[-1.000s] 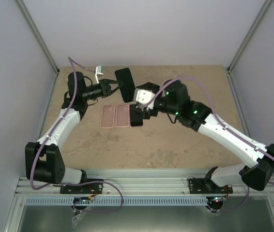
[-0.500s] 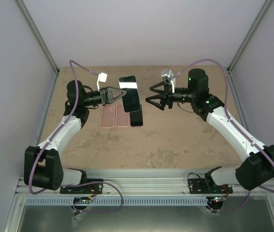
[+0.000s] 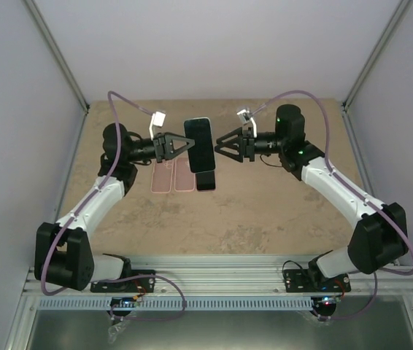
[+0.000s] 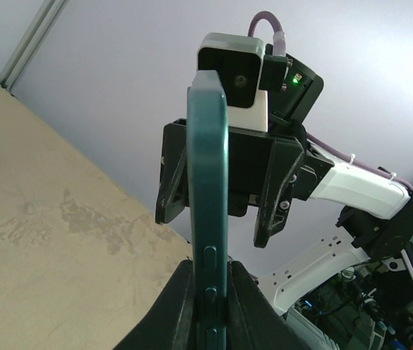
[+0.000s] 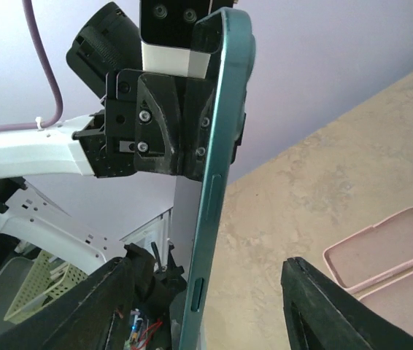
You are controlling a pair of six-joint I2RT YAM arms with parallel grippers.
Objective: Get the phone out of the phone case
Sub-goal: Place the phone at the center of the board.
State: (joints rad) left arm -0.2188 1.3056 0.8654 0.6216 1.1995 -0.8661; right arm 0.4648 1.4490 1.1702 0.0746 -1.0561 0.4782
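My left gripper (image 3: 187, 144) is shut on the phone in its teal case (image 3: 200, 144) and holds it upright above the table. In the left wrist view the case's edge with its side buttons (image 4: 209, 211) runs up from between my closed fingers (image 4: 184, 299). My right gripper (image 3: 219, 147) is open and faces the phone from the right, its fingertips close to the phone's far edge. In the right wrist view the teal edge (image 5: 217, 168) stands between my spread fingers (image 5: 316, 306), with gaps on both sides.
Two pink phone cases (image 3: 174, 176) lie side by side on the tan table, with a dark flat item (image 3: 206, 179) next to them, all under the held phone. The pink cases also show in the right wrist view (image 5: 389, 255). Grey walls enclose the table.
My right arm has turned its wrist and faces the phone with open jaws. My left gripper has moved the phone slightly right.
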